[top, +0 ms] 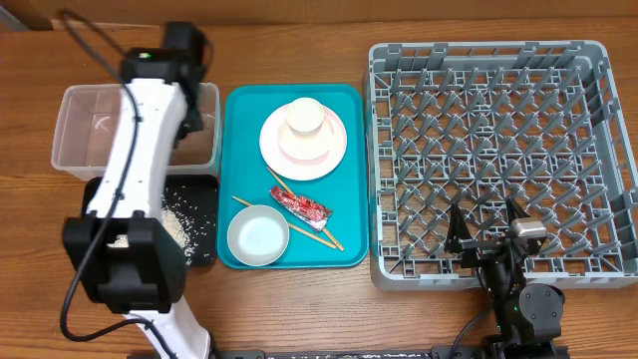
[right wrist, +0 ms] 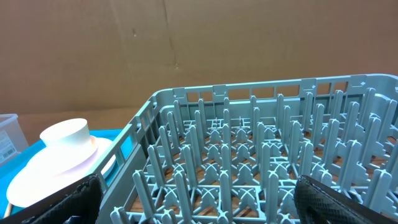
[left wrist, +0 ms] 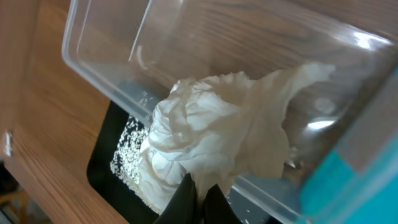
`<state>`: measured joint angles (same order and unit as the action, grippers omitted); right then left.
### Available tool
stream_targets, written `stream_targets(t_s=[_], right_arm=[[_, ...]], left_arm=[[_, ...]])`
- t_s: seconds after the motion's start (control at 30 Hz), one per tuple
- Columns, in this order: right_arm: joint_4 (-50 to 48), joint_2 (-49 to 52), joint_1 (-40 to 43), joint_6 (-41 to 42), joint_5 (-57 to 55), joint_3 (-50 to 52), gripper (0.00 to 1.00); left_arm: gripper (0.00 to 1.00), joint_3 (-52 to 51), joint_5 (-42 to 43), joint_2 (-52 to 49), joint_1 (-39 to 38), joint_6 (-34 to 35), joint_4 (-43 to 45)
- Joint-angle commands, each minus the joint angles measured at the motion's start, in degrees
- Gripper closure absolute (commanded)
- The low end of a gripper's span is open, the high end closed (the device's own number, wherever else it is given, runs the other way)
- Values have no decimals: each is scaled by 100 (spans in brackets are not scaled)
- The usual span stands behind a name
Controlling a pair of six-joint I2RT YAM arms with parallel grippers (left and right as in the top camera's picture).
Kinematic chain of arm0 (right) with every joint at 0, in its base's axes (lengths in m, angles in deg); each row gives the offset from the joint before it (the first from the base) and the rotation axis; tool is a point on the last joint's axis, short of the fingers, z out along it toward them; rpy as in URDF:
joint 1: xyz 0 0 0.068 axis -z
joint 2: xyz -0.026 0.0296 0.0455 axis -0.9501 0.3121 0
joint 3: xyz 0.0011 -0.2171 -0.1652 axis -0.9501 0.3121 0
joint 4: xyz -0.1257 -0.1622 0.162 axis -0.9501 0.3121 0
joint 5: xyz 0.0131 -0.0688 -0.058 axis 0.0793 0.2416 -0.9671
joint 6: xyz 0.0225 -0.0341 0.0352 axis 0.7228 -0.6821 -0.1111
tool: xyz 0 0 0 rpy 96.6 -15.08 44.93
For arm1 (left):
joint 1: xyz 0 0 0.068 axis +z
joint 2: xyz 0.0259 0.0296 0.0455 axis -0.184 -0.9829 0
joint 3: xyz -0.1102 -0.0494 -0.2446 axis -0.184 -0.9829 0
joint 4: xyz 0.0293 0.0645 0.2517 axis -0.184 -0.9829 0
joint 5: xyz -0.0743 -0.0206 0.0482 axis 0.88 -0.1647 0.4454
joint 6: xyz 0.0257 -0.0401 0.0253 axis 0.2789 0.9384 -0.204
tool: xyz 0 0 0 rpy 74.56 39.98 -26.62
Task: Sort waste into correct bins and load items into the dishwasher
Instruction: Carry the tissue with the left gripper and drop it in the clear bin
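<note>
Wooden worktop carries it all. At five o'clock the right gripper hangs over the near edge of the dish rack, jaws wide apart and empty. At eight o'clock, rice lies in the black tray. The teal tray at the centre holds a bowl, chopsticks and a red wrapper, then a plate with a cup on it. At ten o'clock the left gripper has its jaws clamped on the napkin over the clear tub.

A large grey plastic dish rack with upright pegs fills the centre and right. To its left, a small white cup sits on a white round plate over a flat teal tray. The right gripper has its black fingers wide apart at the lower corners.
</note>
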<state>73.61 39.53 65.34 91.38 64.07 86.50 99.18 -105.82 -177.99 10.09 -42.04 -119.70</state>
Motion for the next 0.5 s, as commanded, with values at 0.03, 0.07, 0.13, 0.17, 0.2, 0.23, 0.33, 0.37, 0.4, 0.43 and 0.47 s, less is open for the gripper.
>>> stream_targets(t_s=[0.03,0.07,0.13,0.17,0.2,0.23,0.33,0.37,0.4,0.43,0.47], right_arm=[[-35,-57,-31,42,-33,61,0],[-35,-57,-31,42,-35,61,0],[-35,-57,-31,42,-33,61,0],[-35,-57,-31,42,-33,61,0],[-35,-57,-31,42,-33,61,0],[-35,-57,-31,42,-33,61,0],[-35,-57,-31,42,-33,61,0],[-35,-57,-31,42,-33,61,0],[-35,-57,-31,42,-33,61,0],[-35,-57,-33,42,-33,61,0],[-35,-57,-31,42,-33,61,0]], left_arm=[[96,28,452,68,433,181,31],[96,28,492,68,511,181,59],[96,24,531,68,627,184,120],[96,24,535,68,673,184,153],[96,24,533,68,728,179,201],[96,24,531,68,745,164,227],[96,24,529,68,778,96,313],[96,22,529,68,778,96,343],[96,20,529,68,778,96,374],[96,-2,529,68,778,96,437],[96,-15,529,68,778,96,479]])
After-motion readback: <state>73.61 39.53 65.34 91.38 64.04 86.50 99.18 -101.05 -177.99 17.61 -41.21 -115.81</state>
